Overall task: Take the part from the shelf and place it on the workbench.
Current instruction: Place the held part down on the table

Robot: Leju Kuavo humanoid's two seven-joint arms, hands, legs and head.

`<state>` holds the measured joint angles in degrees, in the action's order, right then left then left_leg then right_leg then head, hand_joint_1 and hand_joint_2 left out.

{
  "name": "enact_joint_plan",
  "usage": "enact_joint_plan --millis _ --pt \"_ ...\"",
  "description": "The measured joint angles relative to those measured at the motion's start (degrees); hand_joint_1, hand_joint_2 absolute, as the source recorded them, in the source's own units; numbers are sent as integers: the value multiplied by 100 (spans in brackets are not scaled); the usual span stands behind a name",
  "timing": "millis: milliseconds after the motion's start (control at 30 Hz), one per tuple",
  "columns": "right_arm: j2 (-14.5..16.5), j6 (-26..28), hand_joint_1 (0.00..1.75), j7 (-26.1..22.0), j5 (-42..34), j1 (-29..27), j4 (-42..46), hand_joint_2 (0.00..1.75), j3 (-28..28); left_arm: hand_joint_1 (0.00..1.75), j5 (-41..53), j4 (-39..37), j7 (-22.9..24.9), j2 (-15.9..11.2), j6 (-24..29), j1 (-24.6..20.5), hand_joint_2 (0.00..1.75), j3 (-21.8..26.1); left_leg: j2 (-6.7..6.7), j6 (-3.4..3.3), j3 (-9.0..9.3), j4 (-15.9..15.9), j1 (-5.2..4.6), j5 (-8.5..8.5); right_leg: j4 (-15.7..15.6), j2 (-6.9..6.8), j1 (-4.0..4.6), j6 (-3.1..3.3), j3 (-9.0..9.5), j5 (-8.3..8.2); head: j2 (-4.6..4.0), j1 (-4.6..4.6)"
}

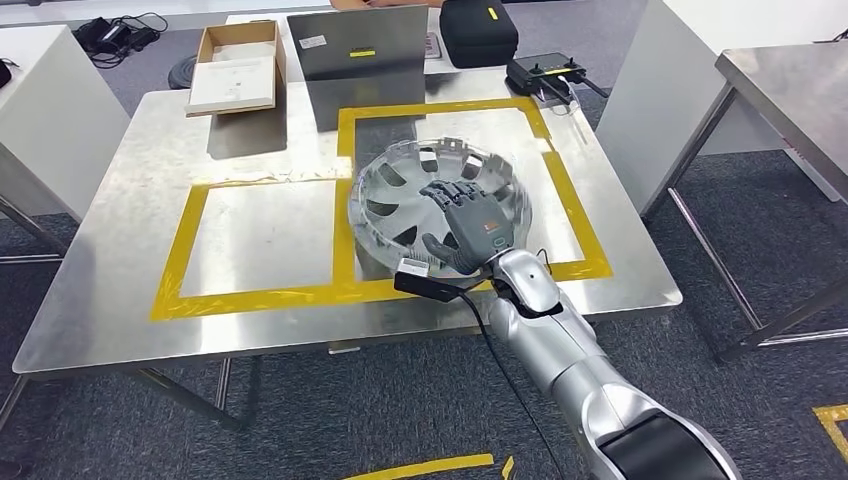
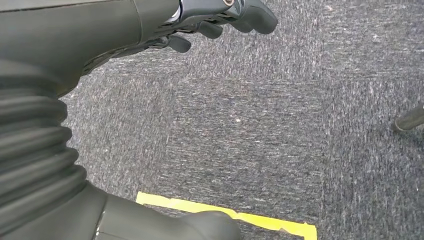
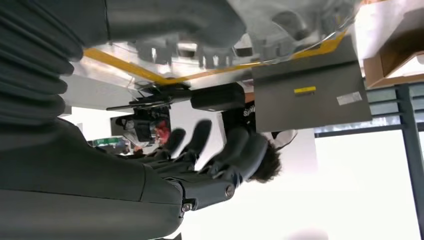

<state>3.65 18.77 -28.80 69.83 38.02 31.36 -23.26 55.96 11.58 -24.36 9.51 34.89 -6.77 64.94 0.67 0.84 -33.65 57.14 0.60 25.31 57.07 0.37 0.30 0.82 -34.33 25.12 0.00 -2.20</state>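
Right hand (image 1: 468, 225) fingers spread — over part (image 1: 400, 200), workbench (image 1: 130, 200).

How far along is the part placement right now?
Mostly done: the round silver slotted wheel-cover part already lies on the steel workbench, inside the right yellow-taped square. In hand: nothing; the right hand hovers above it, fingers spread. Left: withdraw that arm. The left hand hangs over carpet.

surface finishes, workbench scene, centre of frame.
brushed, faintly reflective metal workbench (image 1: 120, 290); glossy silver plastic-looking part (image 1: 400, 205); matt grey hand (image 1: 470, 225); glossy yellow tape (image 1: 345, 200); matt cardboard box (image 1: 240, 45); rough grey carpet (image 2: 280, 125).
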Motion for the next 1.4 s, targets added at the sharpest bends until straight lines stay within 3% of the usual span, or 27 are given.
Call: enact_joint_plan --millis 300,667,900,967,1033,1100,1133,1167,1200,1300,1333,1400 --pt "24 285 0 -105 66 2 -4 0 36 0 -16 0 174 -1 -23 -29 0 0 -1 0 0 4 0 0 0 1 0 -4 2 -3 0 0" --pt "90 225 0 -203 34 -4 293 0 36 0 -86 0 227 0 -62 -12 0 6 0 -1 -3 4 0 0 -3 1 1 -5 2 -3 0 -3" --pt "87 99 0 -224 -28 -56 596 0 36 0 -17 0 250 -9 -95 -21 0 3 -3 -82 -13 54 -34 26 -23 6 -23 -82 20 -18 0 2" --pt "84 93 0 -224 -36 -67 652 0 39 0 -13 -1 250 -1 -95 -29 0 2 -26 -126 13 5 5 -21 18 11 -16 -123 14 27 0 1" --pt "78 92 0 -224 -47 -75 698 0 45 0 4 1 248 6 -95 -36 0 1 -59 -168 29 -45 52 -67 393 9 -19 -172 -135 300 0 -8" --pt "69 88 0 -222 -64 -112 728 0 50 0 26 5 251 1 -95 -39 0 1 -74 -177 8 -41 59 -79 1172 3 -55 -223 -461 708 0 -15" --pt "63 83 0 -219 -73 -144 742 0 51 0 32 7 259 -1 -95 -39 0 1 -79 -172 -5 -32 66 -83 1505 1 -76 -244 -598 829 0 -15" --pt "57 77 0 -214 -81 -175 758 0 53 0 33 8 266 -2 -95 -39 0 2 -82 -163 -22 -17 75 -86 1659 -2 -95 -263 -650 843 0 -16" --pt "52 72 0 -210 -86 -198 775 0 55 0 34 9 273 -2 -95 -39 0 2 -84 -149 -38 2 89 -89 1573 -6 -113 -278 -587 743 0 -17" --pt "47 66 0 -207 -88 -206 843 0 58 0 34 11 277 -1 -95 -44 0 1 -83 -60 -88 51 129 -101 447 -15 -140 -297 30 272 0 -23" --pt "45 64 0 -207 -89 -204 866 0 59 0 34 13 277 -2 -95 -47 0 1 -80 -14 -102 54 135 -116 188 -6 -128 -272 162 198 0 -30" --pt "38 53 0 -205 -104 -205 891 0 65 0 34 15 281 -3 -95 -45 0 0 -73 86 -125 30 139 -172 62 19 -76 -187 199 158 0 -41"
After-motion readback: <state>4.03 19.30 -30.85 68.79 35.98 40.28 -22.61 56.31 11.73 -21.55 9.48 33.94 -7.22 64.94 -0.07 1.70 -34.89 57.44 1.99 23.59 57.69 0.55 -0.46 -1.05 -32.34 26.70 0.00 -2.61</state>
